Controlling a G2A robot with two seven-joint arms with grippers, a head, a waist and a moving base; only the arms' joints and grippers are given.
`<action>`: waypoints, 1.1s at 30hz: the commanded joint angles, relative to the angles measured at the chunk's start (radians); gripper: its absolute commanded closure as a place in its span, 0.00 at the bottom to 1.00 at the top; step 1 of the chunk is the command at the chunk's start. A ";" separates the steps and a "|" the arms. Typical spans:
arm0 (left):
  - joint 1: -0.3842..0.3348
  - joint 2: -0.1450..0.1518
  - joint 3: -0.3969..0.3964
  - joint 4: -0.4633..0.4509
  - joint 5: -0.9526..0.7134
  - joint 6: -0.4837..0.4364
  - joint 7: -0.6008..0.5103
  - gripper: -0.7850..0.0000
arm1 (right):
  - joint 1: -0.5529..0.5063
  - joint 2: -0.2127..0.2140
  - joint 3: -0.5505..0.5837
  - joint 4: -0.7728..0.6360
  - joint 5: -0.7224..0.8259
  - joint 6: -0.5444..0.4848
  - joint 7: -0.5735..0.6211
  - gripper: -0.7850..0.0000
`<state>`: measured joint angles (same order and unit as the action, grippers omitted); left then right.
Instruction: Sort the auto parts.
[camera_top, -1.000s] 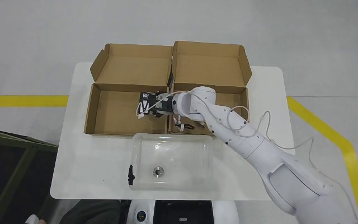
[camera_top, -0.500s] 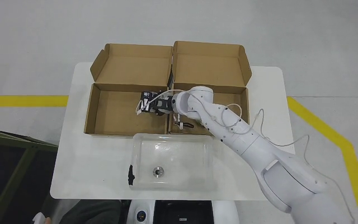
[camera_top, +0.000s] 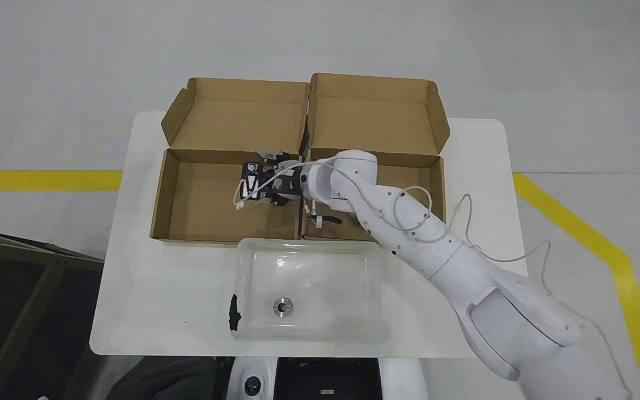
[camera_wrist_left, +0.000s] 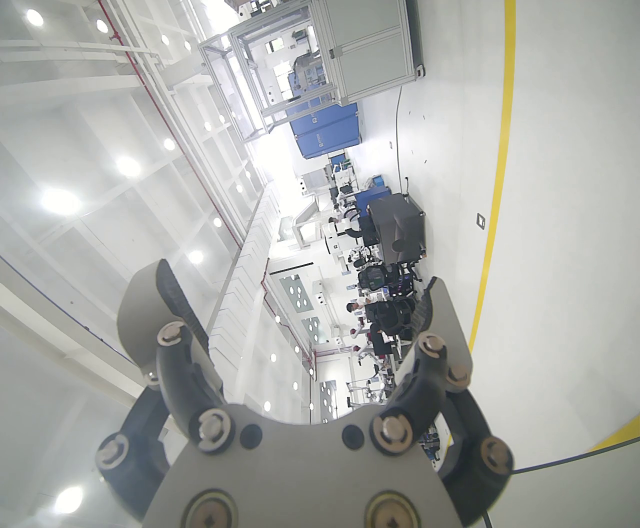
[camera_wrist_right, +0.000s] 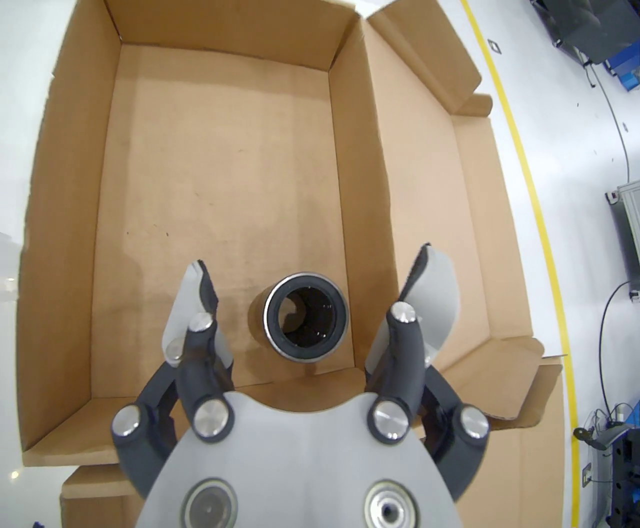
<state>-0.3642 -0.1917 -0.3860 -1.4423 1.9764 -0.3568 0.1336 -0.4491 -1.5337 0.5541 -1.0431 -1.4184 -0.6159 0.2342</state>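
A short metal cylinder (camera_wrist_right: 306, 322) with a dark bore stands upright on the floor of the left cardboard box (camera_wrist_right: 215, 165), close to the box's right wall. My right gripper (camera_wrist_right: 312, 260) hangs open just above it, one finger on each side, not touching it. From above, that gripper (camera_top: 256, 183) is over the right part of the left box (camera_top: 200, 200). My left gripper (camera_wrist_left: 297, 277) is open and holds nothing, pointing out into the room.
A second open cardboard box (camera_top: 372, 115) stands right beside the first. A clear plastic bin (camera_top: 350, 265) in front holds a small metal part (camera_top: 284, 306) and a black piece (camera_top: 233, 312).
My right gripper has shifted slightly left and toward the back inside the left box. The bin and boxes have not moved.
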 joint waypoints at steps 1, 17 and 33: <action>0.000 0.000 0.000 0.000 0.000 0.000 0.000 0.00 | -0.014 0.007 0.014 -0.043 -0.002 -0.016 0.007 0.00; 0.000 0.000 0.000 0.000 0.000 0.000 0.000 0.00 | -0.316 0.109 0.176 -0.547 -0.018 -0.149 0.162 0.00; 0.000 0.000 0.000 0.000 0.000 0.000 0.000 0.00 | -0.586 0.187 0.284 -0.796 -0.075 -0.264 0.225 0.00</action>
<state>-0.3642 -0.1916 -0.3860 -1.4423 1.9764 -0.3568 0.1336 -1.0246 -1.3496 0.8344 -1.8333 -1.4897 -0.8768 0.4604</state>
